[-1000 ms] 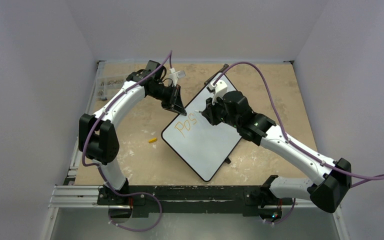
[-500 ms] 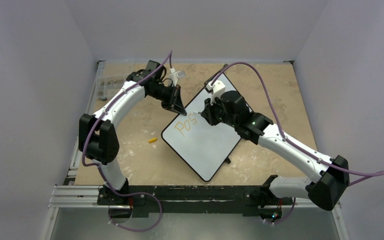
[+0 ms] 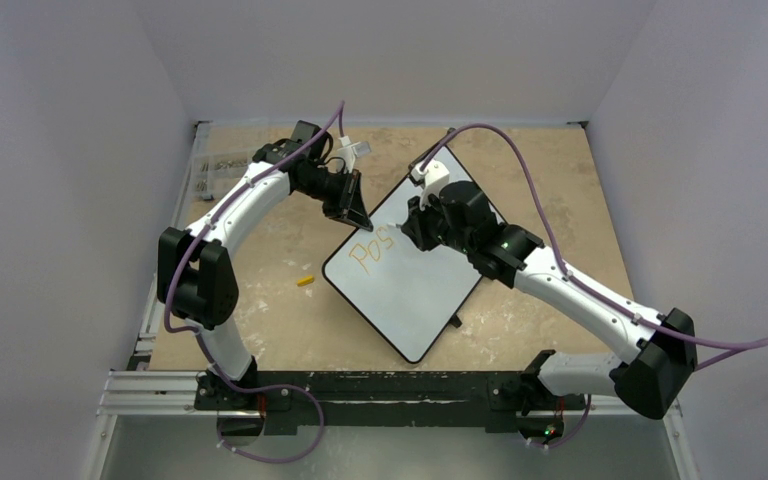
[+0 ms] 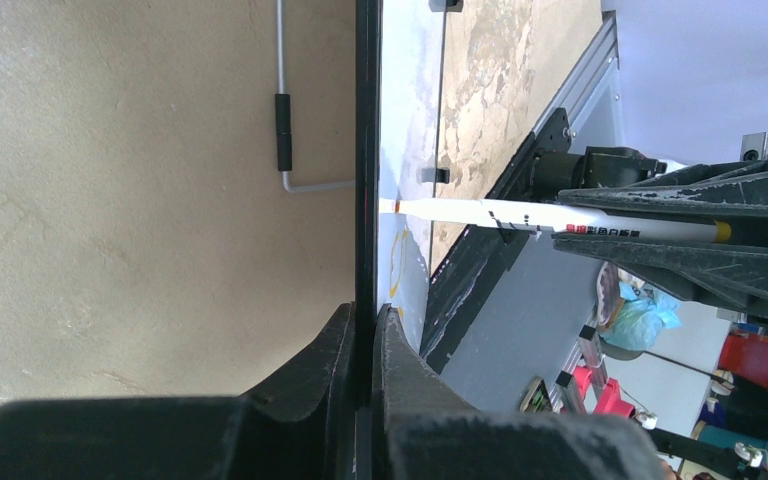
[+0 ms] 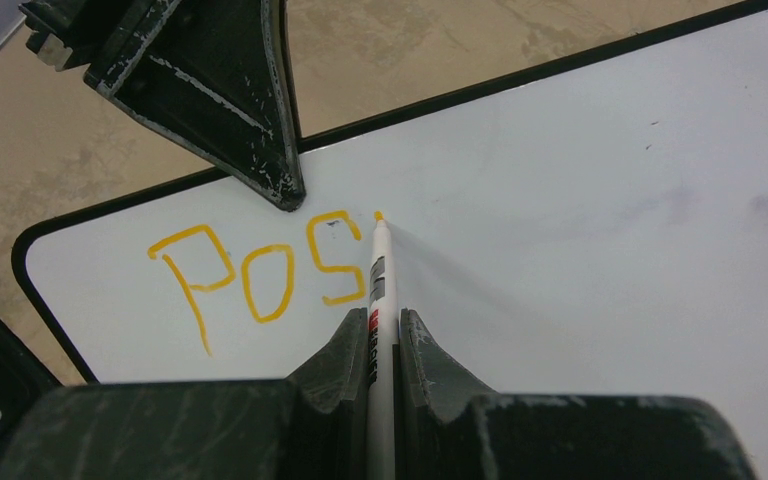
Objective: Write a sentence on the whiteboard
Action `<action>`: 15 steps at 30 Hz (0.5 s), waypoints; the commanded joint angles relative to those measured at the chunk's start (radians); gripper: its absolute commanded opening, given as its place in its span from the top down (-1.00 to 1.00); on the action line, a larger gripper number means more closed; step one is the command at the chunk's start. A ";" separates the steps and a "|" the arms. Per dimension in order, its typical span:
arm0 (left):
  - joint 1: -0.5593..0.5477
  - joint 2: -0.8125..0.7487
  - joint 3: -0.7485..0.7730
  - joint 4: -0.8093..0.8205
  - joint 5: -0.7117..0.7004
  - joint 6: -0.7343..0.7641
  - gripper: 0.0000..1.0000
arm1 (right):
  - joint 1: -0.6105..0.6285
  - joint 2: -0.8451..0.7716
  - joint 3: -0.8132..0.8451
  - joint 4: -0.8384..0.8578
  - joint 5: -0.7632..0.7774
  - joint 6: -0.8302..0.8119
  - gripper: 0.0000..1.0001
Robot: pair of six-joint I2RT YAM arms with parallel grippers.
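While left end effector (image 4: 366, 314) clamps whiteboard (image 5: 610, 200), right end effector (image 5: 385, 322) pinches marker (image 5: 378, 270) by sentence (image 5: 260, 280)

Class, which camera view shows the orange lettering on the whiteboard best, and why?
The right wrist view: the lettering reads clearly as "POS", large and face-on, beside the marker tip. The top external view shows it small and slanted. The left wrist view sees the whiteboard edge-on, catching only an orange sliver.

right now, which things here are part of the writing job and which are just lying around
In use: whiteboard, left hand clamping its edge, white marker in the right hand, orange-yellow letters POS.
Lying about: small yellow piece on the table left of the board, clear packet at the far left edge.
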 commanded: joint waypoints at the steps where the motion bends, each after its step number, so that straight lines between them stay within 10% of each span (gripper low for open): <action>1: -0.024 -0.029 -0.001 -0.012 -0.031 0.020 1.00 | -0.005 -0.046 -0.043 -0.012 -0.017 0.008 1.00; 15: -0.024 -0.030 0.000 -0.013 -0.033 0.018 1.00 | -0.005 -0.111 -0.101 -0.041 -0.034 0.023 1.00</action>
